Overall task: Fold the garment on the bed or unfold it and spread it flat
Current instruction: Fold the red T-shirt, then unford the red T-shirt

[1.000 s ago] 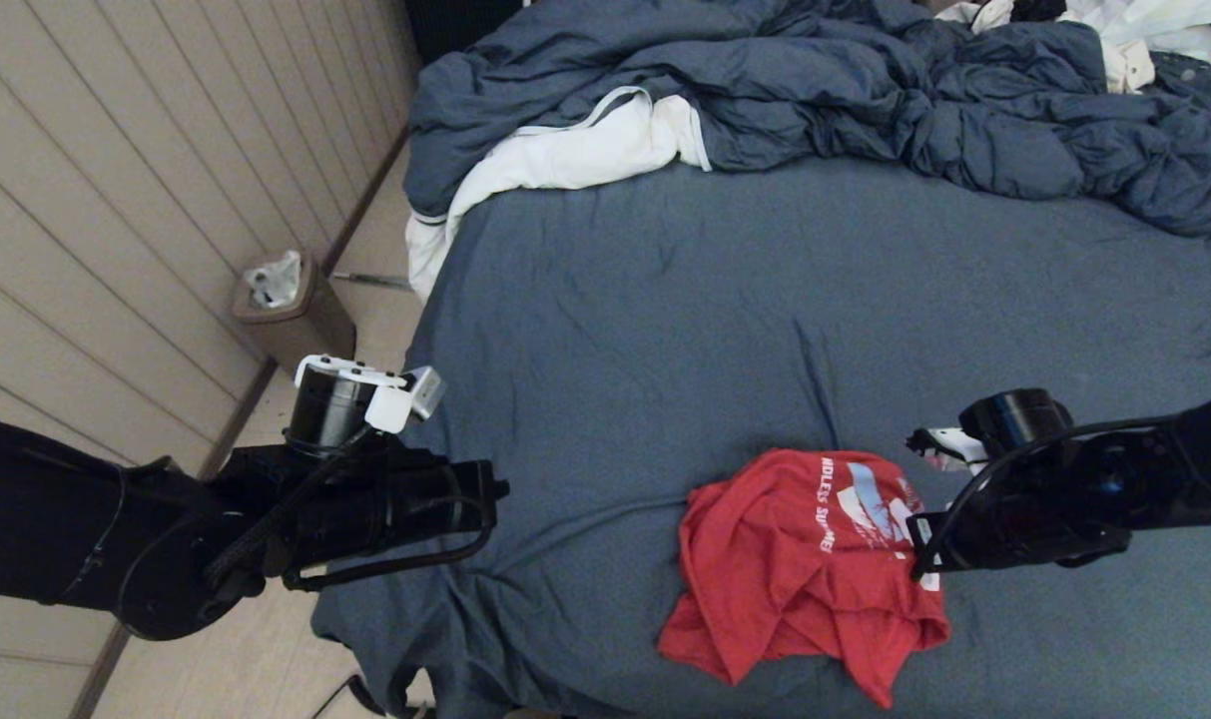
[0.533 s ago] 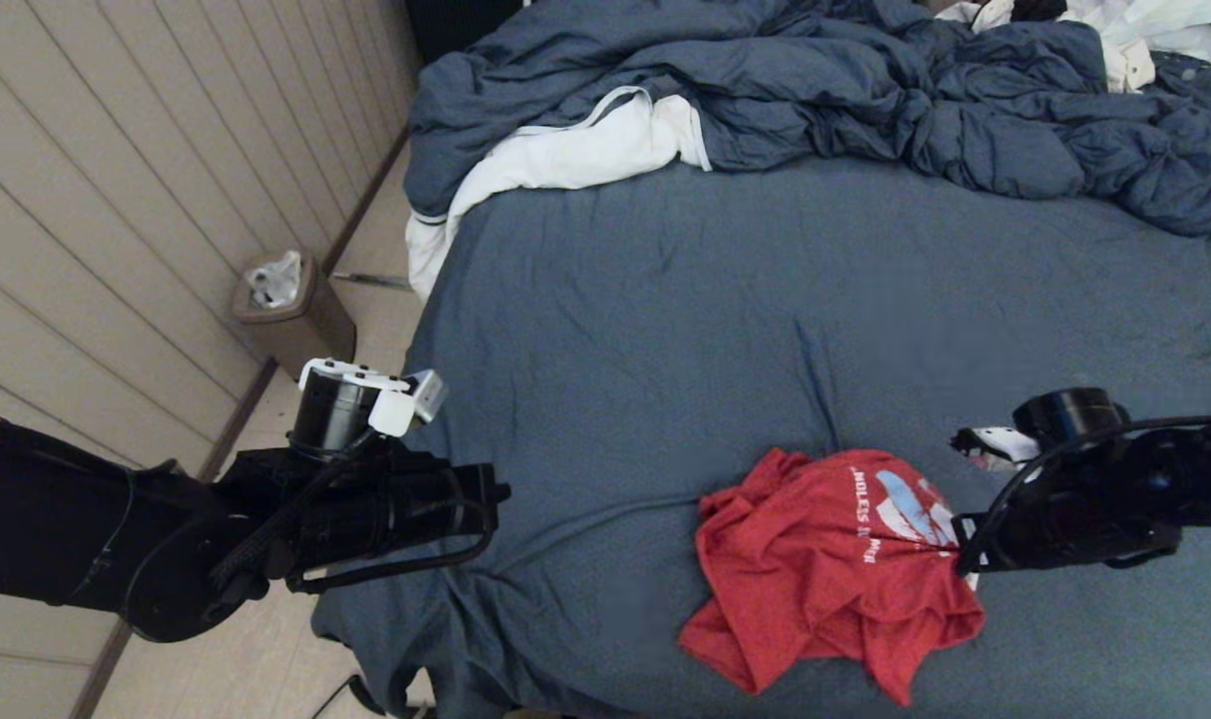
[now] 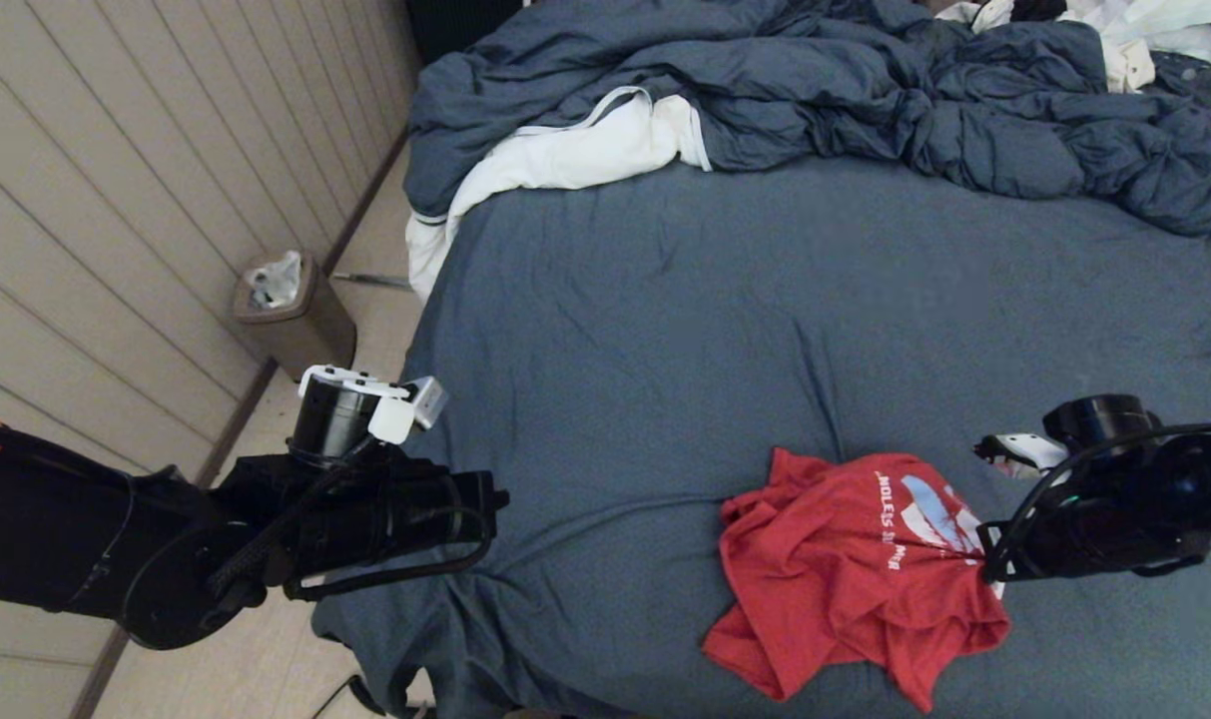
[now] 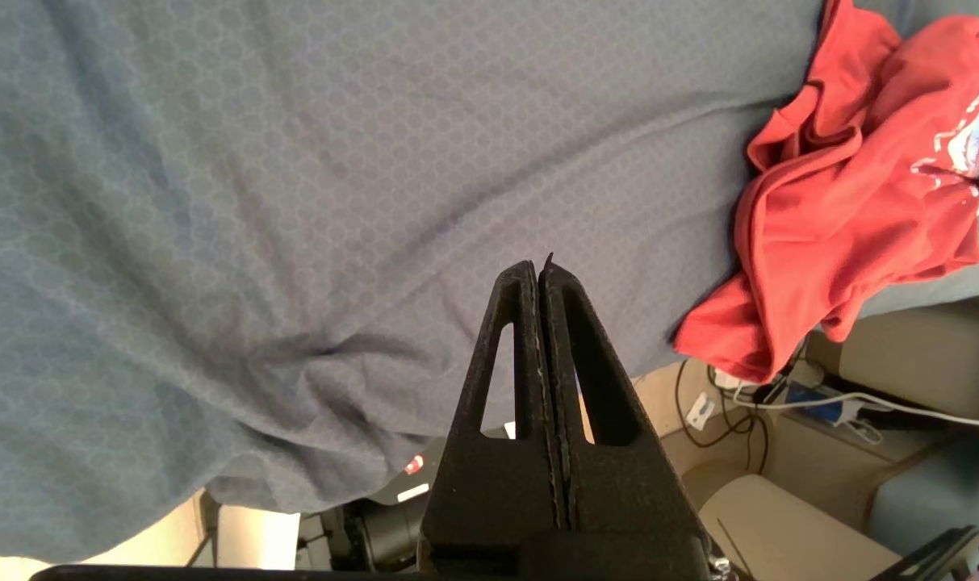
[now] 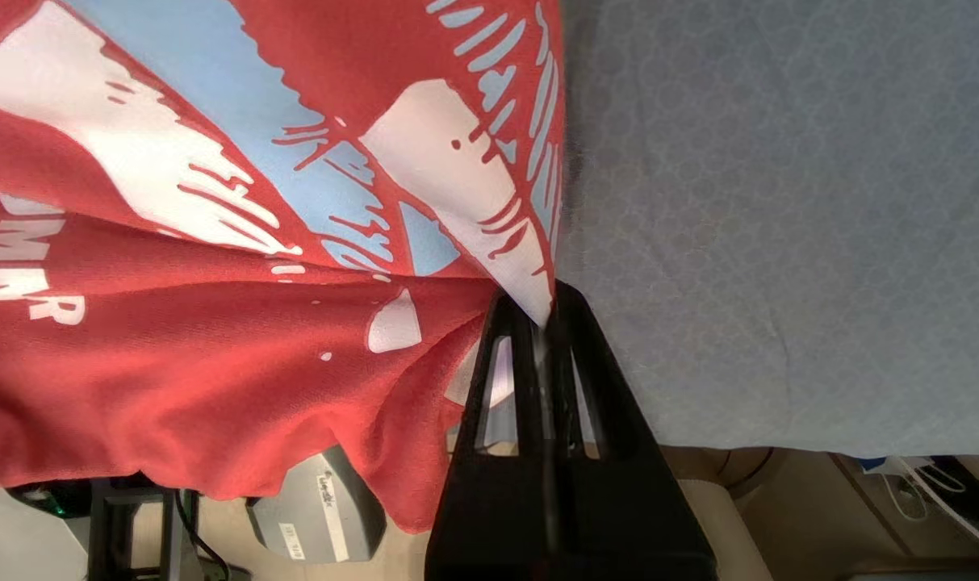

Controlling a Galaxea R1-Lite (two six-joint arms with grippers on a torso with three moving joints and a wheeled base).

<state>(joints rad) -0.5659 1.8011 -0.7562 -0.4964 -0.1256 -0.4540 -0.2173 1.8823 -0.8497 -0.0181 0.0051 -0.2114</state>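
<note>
From my head, the garment (image 3: 855,569) lies crumpled on the bed (image 3: 665,330), at the near edge and toward my right, print side partly up. My right claw (image 3: 986,571) sits at the shirt's right-hand margin, beside the printed patch; my left claw (image 3: 490,499) hangs over the bed's near-left corner, well apart from the shirt. The rumpled duvet (image 3: 865,90) and a white cloth (image 3: 565,160) lie at the far end, clear of the work.

From my left wrist, the left claw (image 4: 541,270) is pressed closed on nothing, with bare sheet beyond it. The garment (image 4: 852,194) shows off to one side, its lower hem drooping past the mattress edge.

From my right wrist, the right claw (image 5: 541,315) is clamped on a fold of the garment (image 5: 215,339), right at the edge of the white and light-blue print, and the cloth fans away from the pinch.

I judge the coming move turns on this: the whole bunch lies to the left of my right claw, so spreading it flat wants tension across that line, and my left claw, the farther one, must travel over to find an opposite edge.
</note>
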